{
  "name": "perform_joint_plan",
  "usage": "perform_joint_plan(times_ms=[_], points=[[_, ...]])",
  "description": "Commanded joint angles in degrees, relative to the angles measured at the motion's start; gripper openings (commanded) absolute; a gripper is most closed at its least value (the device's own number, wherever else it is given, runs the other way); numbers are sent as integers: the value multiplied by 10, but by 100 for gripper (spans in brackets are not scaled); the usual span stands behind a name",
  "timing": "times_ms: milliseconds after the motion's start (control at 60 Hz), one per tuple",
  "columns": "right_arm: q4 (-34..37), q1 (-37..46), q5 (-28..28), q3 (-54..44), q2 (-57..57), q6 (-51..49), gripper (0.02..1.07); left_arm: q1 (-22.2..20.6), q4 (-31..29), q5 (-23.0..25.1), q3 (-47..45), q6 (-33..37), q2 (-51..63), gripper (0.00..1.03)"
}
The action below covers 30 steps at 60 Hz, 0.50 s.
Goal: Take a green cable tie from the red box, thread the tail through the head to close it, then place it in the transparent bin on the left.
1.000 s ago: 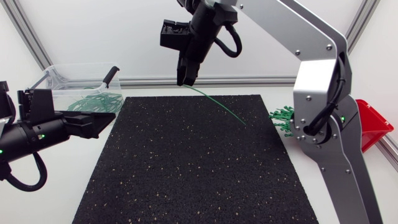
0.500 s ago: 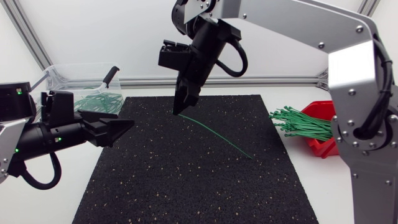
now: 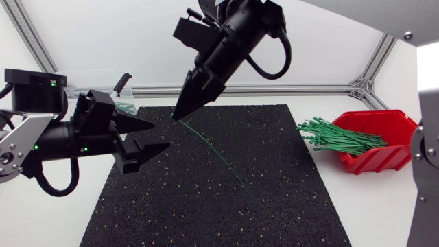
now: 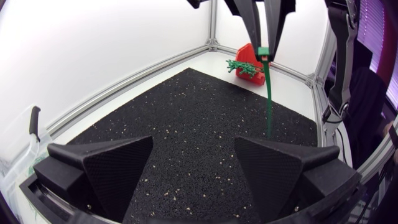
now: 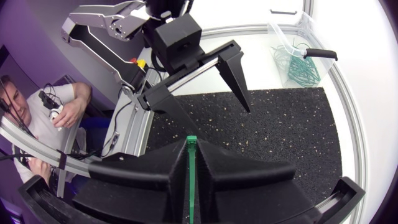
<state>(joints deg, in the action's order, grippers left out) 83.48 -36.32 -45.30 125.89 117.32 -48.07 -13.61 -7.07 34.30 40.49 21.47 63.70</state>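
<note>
Green, thin plastic cable tie (image 3: pixel 206 142) hangs pinched by its head in my right claw (image 3: pixel 180 114), my left claw (image 3: pixel 156 136) spread wide nearby.

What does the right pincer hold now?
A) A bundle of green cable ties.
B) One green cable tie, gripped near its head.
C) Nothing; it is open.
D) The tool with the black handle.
B: the right pincer is shut on a single green cable tie, whose head sits between the fingertips while the tail hangs down toward the black mat.
</note>
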Motion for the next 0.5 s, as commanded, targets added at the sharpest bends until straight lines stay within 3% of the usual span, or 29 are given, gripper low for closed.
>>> perform_joint_plan(times_ms=[0,183,483], points=[[32,17,-25,3,-3,-20,8,-5,-6,24,20,55,26,92],[67,25,-56,10,10,-62,8,-2,0,129,35,59,30,92],[99,37,-111,14,24,-114,8,-7,58,215,50,54,56,92]])
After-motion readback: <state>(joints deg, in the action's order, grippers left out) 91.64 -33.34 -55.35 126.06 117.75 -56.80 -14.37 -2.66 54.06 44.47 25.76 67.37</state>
